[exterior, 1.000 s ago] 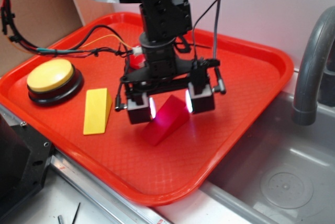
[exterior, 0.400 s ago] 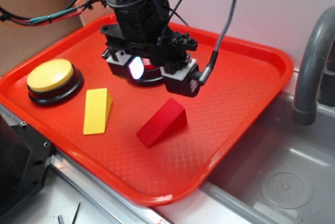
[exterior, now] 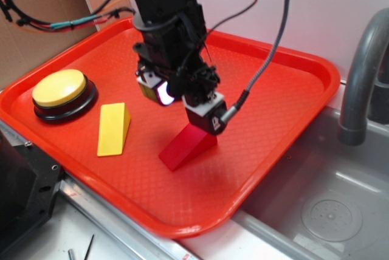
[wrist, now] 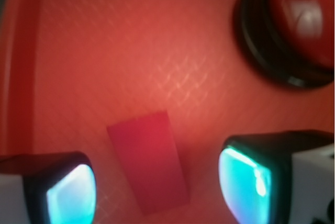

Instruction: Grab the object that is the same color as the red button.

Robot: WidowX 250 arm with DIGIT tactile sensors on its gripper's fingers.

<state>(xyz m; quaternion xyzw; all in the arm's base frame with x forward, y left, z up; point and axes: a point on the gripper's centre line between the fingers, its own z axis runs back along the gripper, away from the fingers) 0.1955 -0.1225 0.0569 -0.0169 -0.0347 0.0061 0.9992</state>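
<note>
red wedge [exterior: 187, 145]: lies flat on the red tray [exterior: 285, 108], toward its near edge; in the wrist view it sits between the 2 lit pads, nearer the left one, touching neither.
hand [exterior: 181, 102]: spread wide and empty, hanging just above the wedge's taller end.
red button [wrist: 301, 12]: glossy dome on a black base, seen in the wrist view beyond the right pad; hidden behind the arm in the exterior view.
look-alikes: yellow wedge [exterior: 113, 129] and yellow button [exterior: 61, 92] sit to the side, well apart from the hand.
step in hand: lining up over the red wedge; no grasp yet.
next move: likely drop straight down so the pads bracket the wedge's long sides, with a small shift to centre it, then squeeze.
risk: the sloped face could let a pad slide if the hand comes down off-centre.
</note>
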